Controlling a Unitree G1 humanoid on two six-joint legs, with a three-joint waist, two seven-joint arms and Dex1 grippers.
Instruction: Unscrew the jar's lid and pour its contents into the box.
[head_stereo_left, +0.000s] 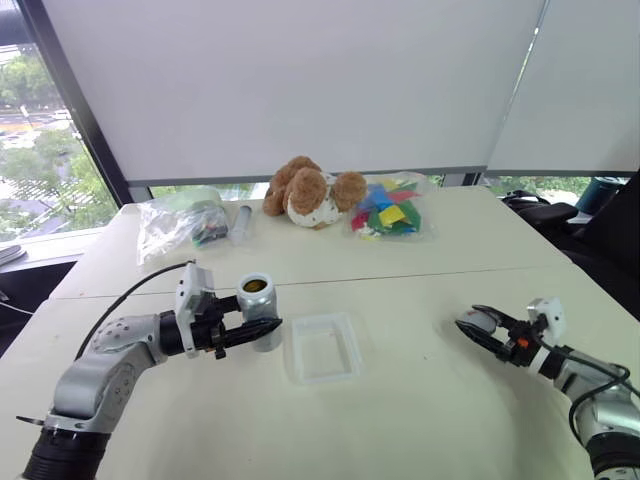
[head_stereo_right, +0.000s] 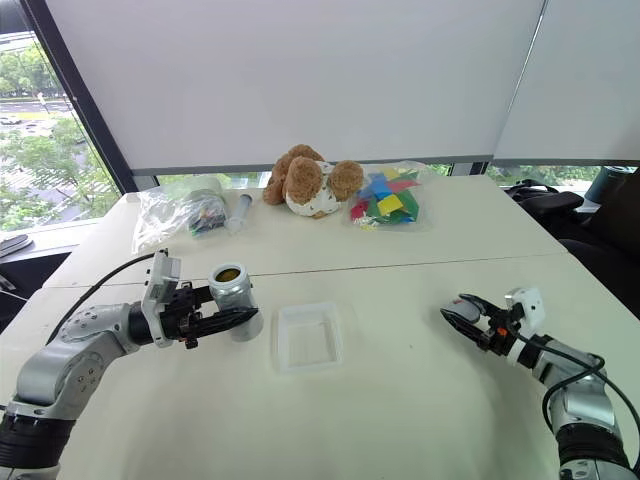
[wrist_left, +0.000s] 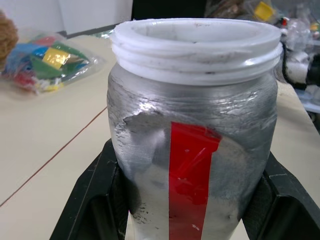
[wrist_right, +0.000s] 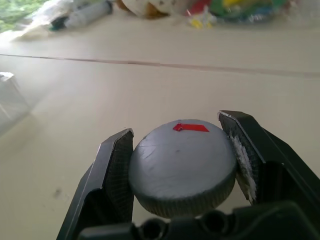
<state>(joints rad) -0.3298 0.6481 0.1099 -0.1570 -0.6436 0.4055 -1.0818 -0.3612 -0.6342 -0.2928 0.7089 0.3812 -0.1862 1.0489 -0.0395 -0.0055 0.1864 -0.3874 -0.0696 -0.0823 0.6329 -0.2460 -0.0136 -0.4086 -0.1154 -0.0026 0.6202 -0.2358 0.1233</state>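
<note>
The left gripper (head_stereo_left: 262, 331) clamps its fingers on the upright, open jar (head_stereo_left: 258, 309), just left of the empty box (head_stereo_left: 322, 348) on the surface (head_stereo_left: 420, 400). Brown contents (head_stereo_left: 255, 285) show inside the jar. Well to the right, the right gripper (wrist_right: 181, 165) pinches the lid (wrist_right: 182, 166) between its fingers.

There is one jar (head_stereo_left: 258, 308) with its top off, one grey lid (wrist_right: 182, 165), and one clear box (head_stereo_left: 322, 347). Far back sit one teddy bear (head_stereo_left: 310, 192), two clear bags (head_stereo_left: 180, 225) (head_stereo_left: 390, 212) and one syringe (head_stereo_left: 241, 222). Two grippers (head_stereo_left: 262, 328) (head_stereo_left: 470, 326) show.
</note>
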